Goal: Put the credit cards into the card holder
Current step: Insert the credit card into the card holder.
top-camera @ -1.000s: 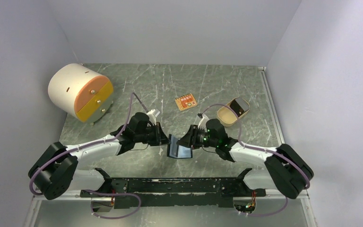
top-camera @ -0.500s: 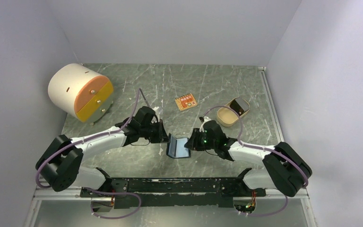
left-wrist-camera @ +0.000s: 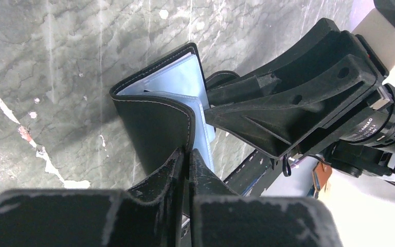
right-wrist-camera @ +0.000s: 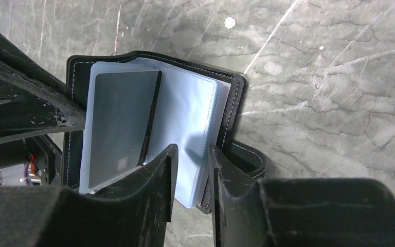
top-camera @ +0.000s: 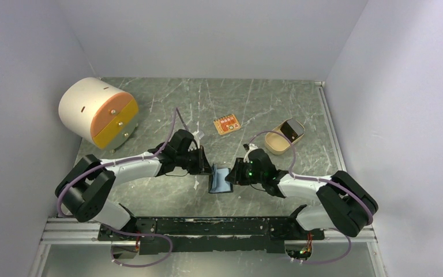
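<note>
The card holder (top-camera: pixel 220 179) is open at the near centre of the table (top-camera: pixel 265 104), black cover outward and bluish sleeves fanned. A dark grey credit card (right-wrist-camera: pixel 121 123) lies flat against a sleeve; whether it is inside the pocket cannot be told. At 9 o'clock the left gripper (left-wrist-camera: pixel 186 159) has its jaws pinched on the cover's edge. At 3 o'clock the right gripper (right-wrist-camera: pixel 191 157) has its jaws part open at the loose sleeves. A tan tray (top-camera: pixel 274 143) at 2 o'clock, well apart, holds a second card (top-camera: pixel 292 129). An orange board (top-camera: pixel 226 124) lies at 12 o'clock.
</note>
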Controlling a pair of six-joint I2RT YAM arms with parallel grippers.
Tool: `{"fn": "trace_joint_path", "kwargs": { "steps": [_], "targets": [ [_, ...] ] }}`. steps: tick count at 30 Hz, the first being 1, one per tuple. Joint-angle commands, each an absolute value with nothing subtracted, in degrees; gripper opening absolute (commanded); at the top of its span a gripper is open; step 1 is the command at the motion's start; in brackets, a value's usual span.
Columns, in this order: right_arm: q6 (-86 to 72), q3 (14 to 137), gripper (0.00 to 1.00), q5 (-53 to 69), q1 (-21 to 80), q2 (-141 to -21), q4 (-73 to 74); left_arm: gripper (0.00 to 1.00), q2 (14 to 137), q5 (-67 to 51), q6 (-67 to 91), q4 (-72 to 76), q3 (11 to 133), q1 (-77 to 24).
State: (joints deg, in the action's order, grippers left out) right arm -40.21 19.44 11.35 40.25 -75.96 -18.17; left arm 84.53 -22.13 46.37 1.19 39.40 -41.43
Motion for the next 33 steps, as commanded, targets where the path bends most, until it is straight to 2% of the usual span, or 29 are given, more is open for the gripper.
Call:
{"fn": "trace_joint_path", "kwargs": {
  "steps": [1,14,33],
  "targets": [
    [-39.6,18.5,0.33,10.5,40.4,-75.9,-19.1,0.13,86.3,-21.8,46.1,1.2,40.3,-41.9],
    [-43.8,20.1,0.43,12.4,40.7,-65.1,-15.5,0.12,88.0,-19.8,45.7,-0.3,40.8,-42.6],
    [-47.3,20.9,0.45,13.4,44.1,-74.4,-23.8,0.11,85.6,-18.1,45.8,-2.5,40.3,-42.9]
  ]
}}
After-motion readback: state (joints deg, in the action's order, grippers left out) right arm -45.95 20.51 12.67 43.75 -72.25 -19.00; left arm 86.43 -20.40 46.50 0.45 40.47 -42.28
